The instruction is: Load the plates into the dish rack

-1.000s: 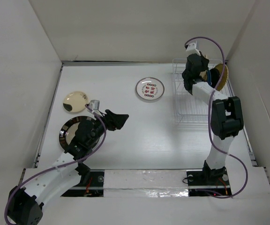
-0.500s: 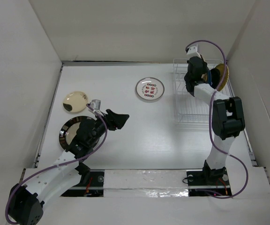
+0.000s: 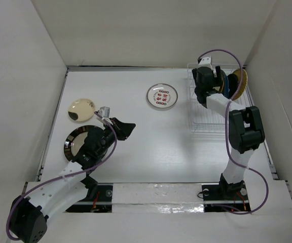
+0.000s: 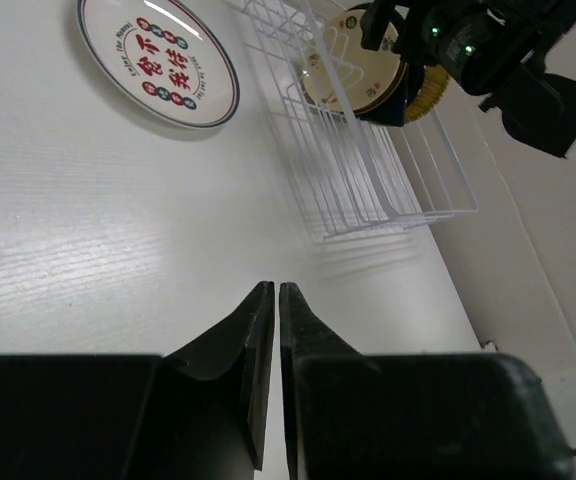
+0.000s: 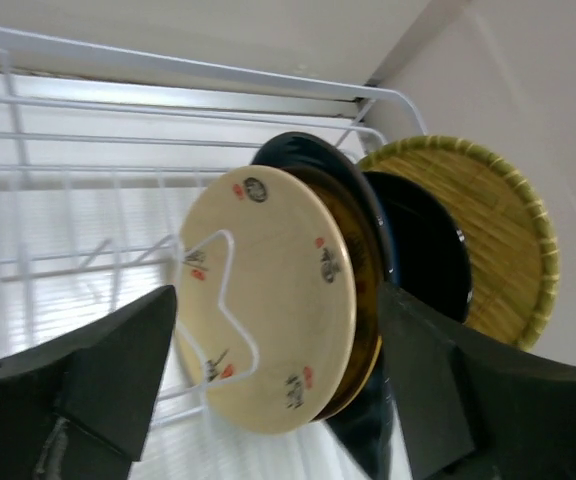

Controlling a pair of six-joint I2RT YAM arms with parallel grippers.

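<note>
My right gripper (image 5: 278, 296) is open inside the dish rack (image 3: 207, 119), one finger on each side of a cream plate with small marks (image 5: 268, 350). That plate stands upright behind a wire tine. Behind it stand a brown-rimmed plate, a glossy black plate (image 5: 423, 250) and a woven yellow plate (image 5: 498, 225). On the table lie a white plate with red-green marks (image 3: 161, 95), a small cream dish (image 3: 82, 109) and a large dark-rimmed plate (image 3: 76, 142). My left gripper (image 3: 123, 128) hovers shut and empty right of the dark-rimmed plate.
The rack (image 4: 368, 190) sits against the right wall near the far corner. White walls close in the table on the left, far and right sides. A taped strip with both arm bases runs along the near edge.
My right gripper has opened and let go of the cream plate, which now stands in the rack. My left gripper has shut on nothing and shifted slightly.
</note>
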